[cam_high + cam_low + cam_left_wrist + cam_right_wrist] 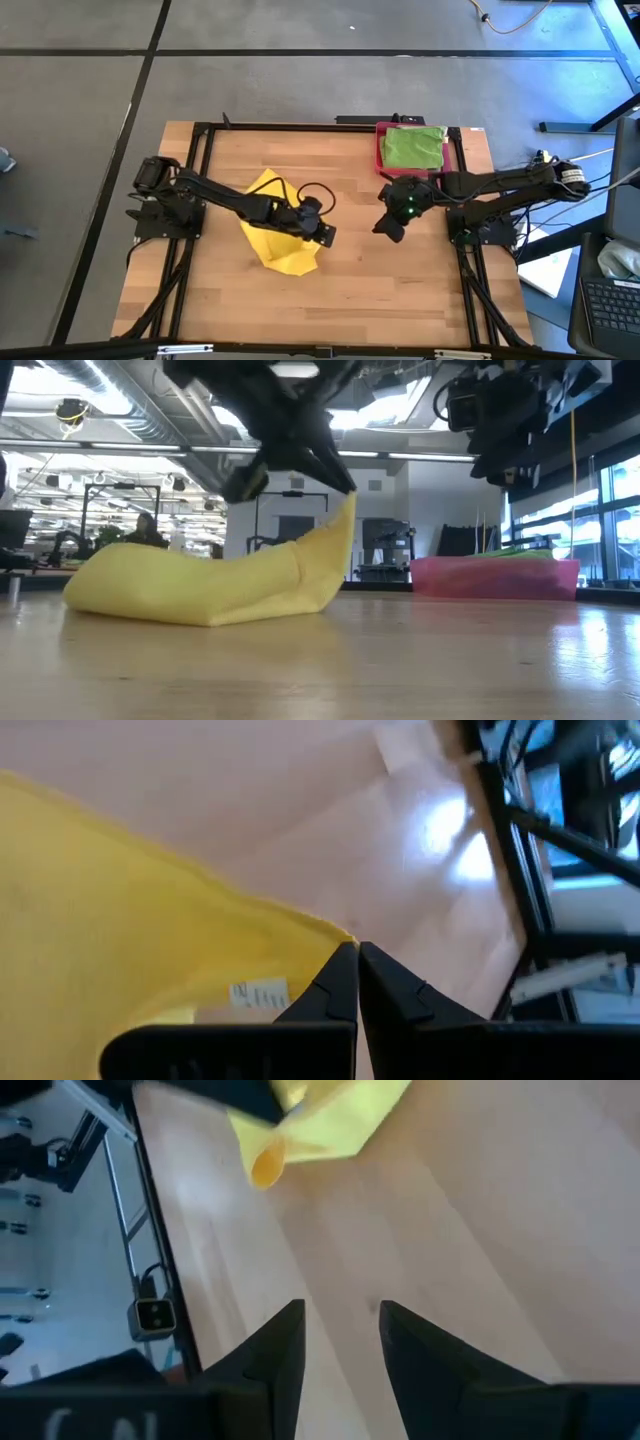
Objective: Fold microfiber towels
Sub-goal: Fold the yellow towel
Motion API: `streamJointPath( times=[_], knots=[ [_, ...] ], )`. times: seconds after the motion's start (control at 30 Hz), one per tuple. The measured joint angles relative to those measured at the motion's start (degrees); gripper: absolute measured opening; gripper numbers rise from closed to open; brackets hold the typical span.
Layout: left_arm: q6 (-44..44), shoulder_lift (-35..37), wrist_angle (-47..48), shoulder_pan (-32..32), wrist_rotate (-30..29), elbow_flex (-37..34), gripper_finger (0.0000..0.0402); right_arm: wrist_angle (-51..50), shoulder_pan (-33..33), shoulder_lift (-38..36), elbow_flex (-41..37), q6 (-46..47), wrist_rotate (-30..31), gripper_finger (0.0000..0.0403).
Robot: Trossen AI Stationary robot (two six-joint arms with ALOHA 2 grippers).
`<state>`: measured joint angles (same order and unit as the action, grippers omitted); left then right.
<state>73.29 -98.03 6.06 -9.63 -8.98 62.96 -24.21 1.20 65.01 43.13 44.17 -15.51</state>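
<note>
The left gripper sits over the middle of the wooden table, its fingers pinched tight on a corner of the yellow towel and lifting it while the rest lies crumpled on the table. To the right, the right gripper hovers with fingers partly apart, holding nothing. At the far right, a green towel lies in the pink-red tray.
</note>
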Motion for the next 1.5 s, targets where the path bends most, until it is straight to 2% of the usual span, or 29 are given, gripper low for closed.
streamJointPath(
  times=[0.1,0.3,0.47,0.73,0.97,1.1,1.4,1.5],
  knots=[
    [-0.3,-0.7,-0.6,2.0,-0.4,0.0,0.0,-0.3,2.4,0.0,0.0,1.9,0.8,0.0133],
    [-2.2,-0.7,-5.1,6.2,-4.4,0.0,0.0,-0.4,7.0,0.0,0.0,5.7,7.5,0.0133],
    [-6.7,-0.7,-8.8,8.4,-2.2,0.0,0.0,0.0,8.4,0.0,0.0,6.9,11.3,0.0133],
    [-10.9,-0.7,-8.3,10.7,3.4,0.0,0.0,0.5,8.4,0.0,0.0,8.1,13.9,0.0133],
    [-12.2,-0.7,-8.3,11.2,4.9,0.0,0.0003,2.3,8.1,0.0,0.0,8.3,14.0,0.0133],
    [-14.8,-0.7,-8.2,11.3,5.5,0.0,0.0033,3.5,8.1,0.2,0.0,8.3,14.0,0.0133],
    [-18.2,-0.7,-7.9,13.2,9.3,0.0,0.0146,3.6,8.1,0.2,0.0,8.3,16.1,0.0133],
    [-19.7,0.4,-6.2,14.5,13.1,0.0,0.0166,3.6,8.1,0.2,0.0,8.3,17.2,0.0133]
  ],
)
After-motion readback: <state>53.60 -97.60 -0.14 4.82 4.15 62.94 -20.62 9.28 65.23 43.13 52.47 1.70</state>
